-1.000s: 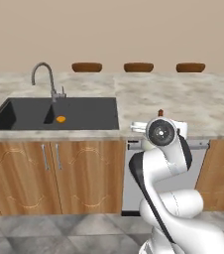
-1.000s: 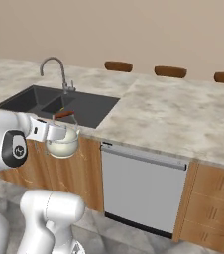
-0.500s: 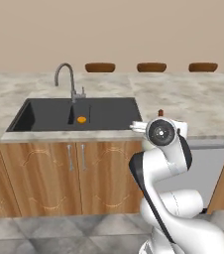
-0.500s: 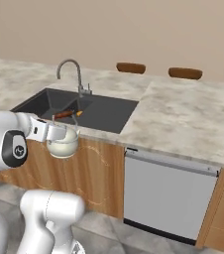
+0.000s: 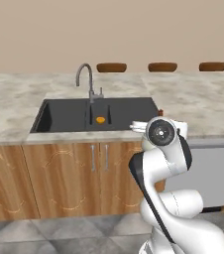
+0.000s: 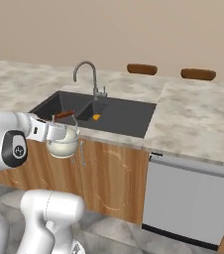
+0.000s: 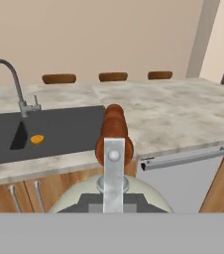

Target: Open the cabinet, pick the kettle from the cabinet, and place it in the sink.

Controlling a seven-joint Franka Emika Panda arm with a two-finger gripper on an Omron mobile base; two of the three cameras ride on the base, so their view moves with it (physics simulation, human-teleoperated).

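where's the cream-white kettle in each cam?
Left base view: hidden behind the arm's wrist.
Right base view: rounded cream-white kettle at left, hanging from the gripper, before the wooden base cabinets.
Hand view: bottom centre, brown handle upright.
Shared landmark: curved silver faucet.

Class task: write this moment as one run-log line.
phase: carrying | gripper: shut on kettle | kettle: in front of counter, not yet over sink

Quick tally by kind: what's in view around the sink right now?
Kettle, shut in the gripper: 1
Sink: 1
Faucet: 1
Orange item in the sink: 1
Brown stool tops behind the counter: 3
Dishwasher: 1
Total: 8
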